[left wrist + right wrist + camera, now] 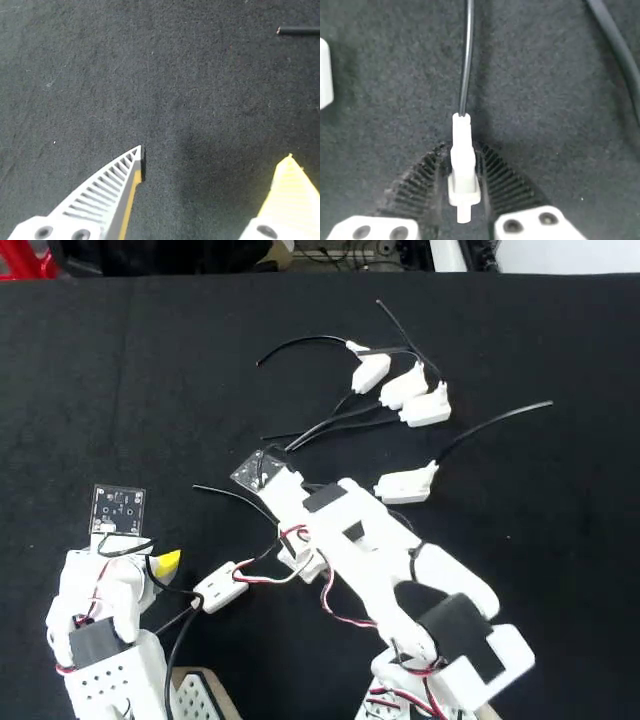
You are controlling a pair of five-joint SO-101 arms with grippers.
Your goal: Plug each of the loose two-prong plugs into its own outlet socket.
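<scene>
— Fingers [417,182], right gripper [461,149]: condition?
— Clamped on 1 white two-prong plug [462,167], 1 finger on each side of its body. Its black cord [466,60] runs straight away from it across the desk [120,370].
— Left gripper [214,152]?
— Fingers apart, 1 white, 1 yellow, bare desk showing between them.
— Other stock?
— 1 cluster of 3 white connector pieces [405,388] at the far side, black cords trailing. 1 lone white piece [405,485] apart from the cluster, nearer the desk's middle. 1 white block [220,590], black cable attached, near the left gripper's yellow finger. Plug or socket: cannot tell.
</scene>
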